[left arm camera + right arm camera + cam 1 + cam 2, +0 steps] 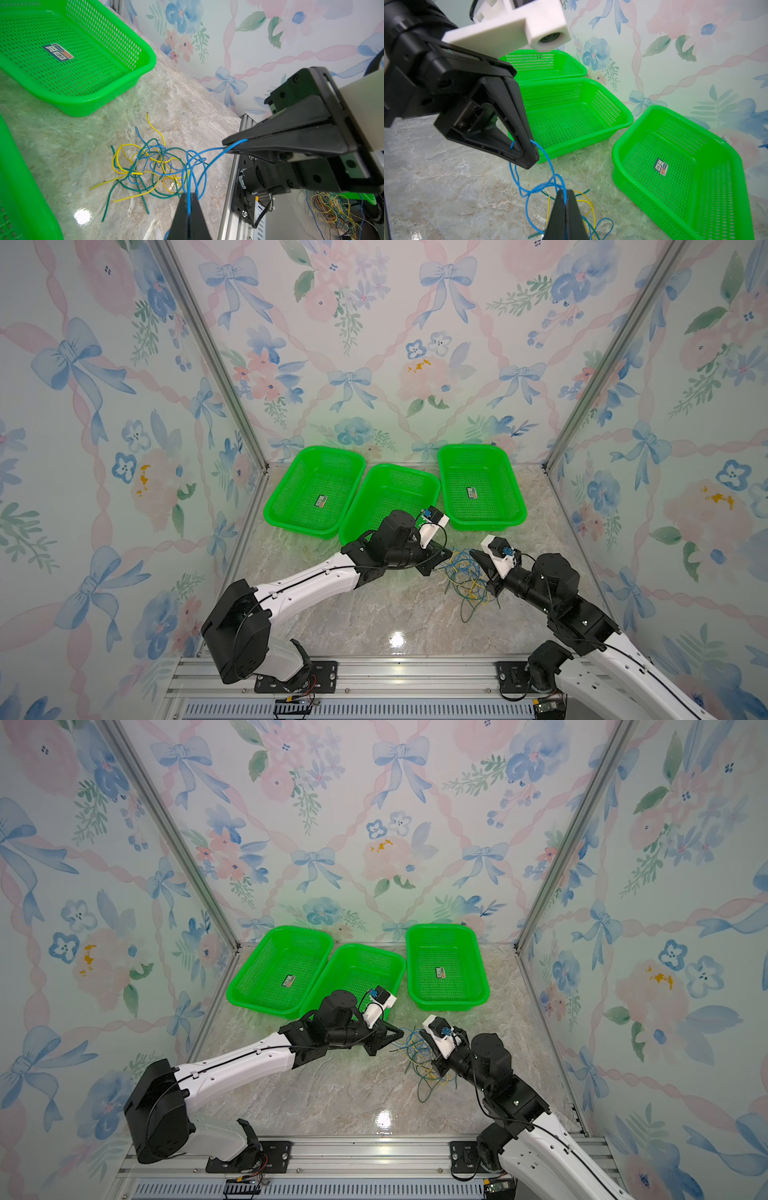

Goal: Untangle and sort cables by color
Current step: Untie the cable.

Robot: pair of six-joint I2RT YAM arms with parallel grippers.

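A tangle of thin yellow, blue and dark green cables (pixel 465 585) (pixel 419 1060) lies on the marble table, in front of the baskets and between my two arms. In the left wrist view the pile (pixel 149 166) rests flat, and one blue cable (pixel 235 143) rises from it. My left gripper (pixel 189 196) (pixel 446 554) is shut on that blue cable. A short way along the same blue cable (pixel 548 160), my right gripper (pixel 566 194) (pixel 473 553) is shut on it too. The two grippers' tips nearly meet just above the pile's far edge.
Three empty green mesh baskets stand in a row at the back: left (pixel 307 485), middle (pixel 386 493), right (pixel 490 497). The left wrist partly overhangs the middle one. Aluminium rails (pixel 374 676) edge the table's front. Patterned walls close in the other sides.
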